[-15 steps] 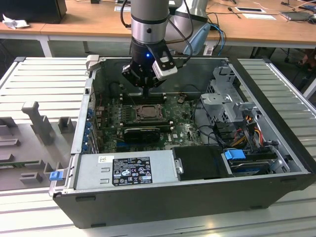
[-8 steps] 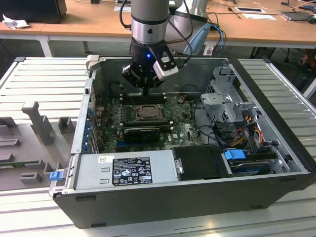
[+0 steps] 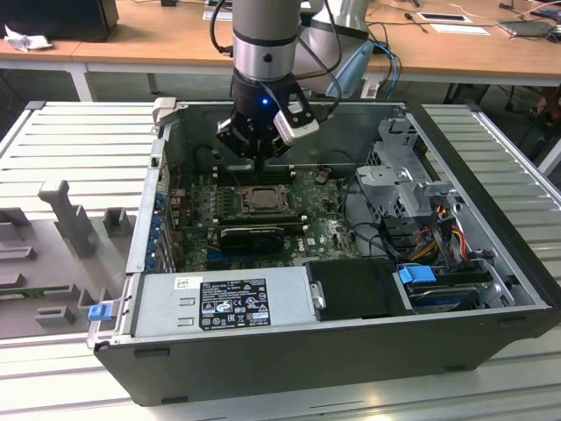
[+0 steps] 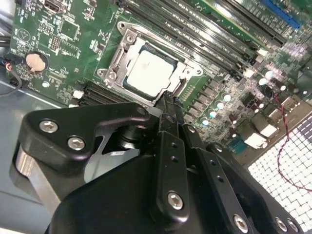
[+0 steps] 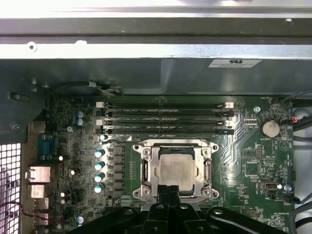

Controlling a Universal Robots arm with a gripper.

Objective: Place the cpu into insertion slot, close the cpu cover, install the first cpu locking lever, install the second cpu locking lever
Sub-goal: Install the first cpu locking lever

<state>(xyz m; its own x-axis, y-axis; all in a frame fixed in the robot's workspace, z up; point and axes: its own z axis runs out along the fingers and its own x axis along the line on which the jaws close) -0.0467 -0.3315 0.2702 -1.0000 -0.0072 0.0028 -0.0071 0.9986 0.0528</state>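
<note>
The cpu (image 5: 176, 168) lay seated in the insertion slot (image 5: 138, 147), its pale metal top showing through the window of the cpu cover (image 5: 155, 168), which lay flat around it. The tool (image 5: 169, 187) hung just at the slot's edge, its fingers (image 4: 168, 105) pressed together with nothing visible between them; whether the tips touched the slot's frame could not be told. In the exterior view the arm (image 3: 267, 39) came straight down into the open computer case (image 3: 307, 368), wrist pointing at the green motherboard (image 5: 253, 161). Long black memory slots (image 5: 165, 119) ran beside the insertion slot, with a coin cell battery (image 5: 269, 128) farther off. The case rested on a ribbed grey desk (image 3: 79, 140).
</note>
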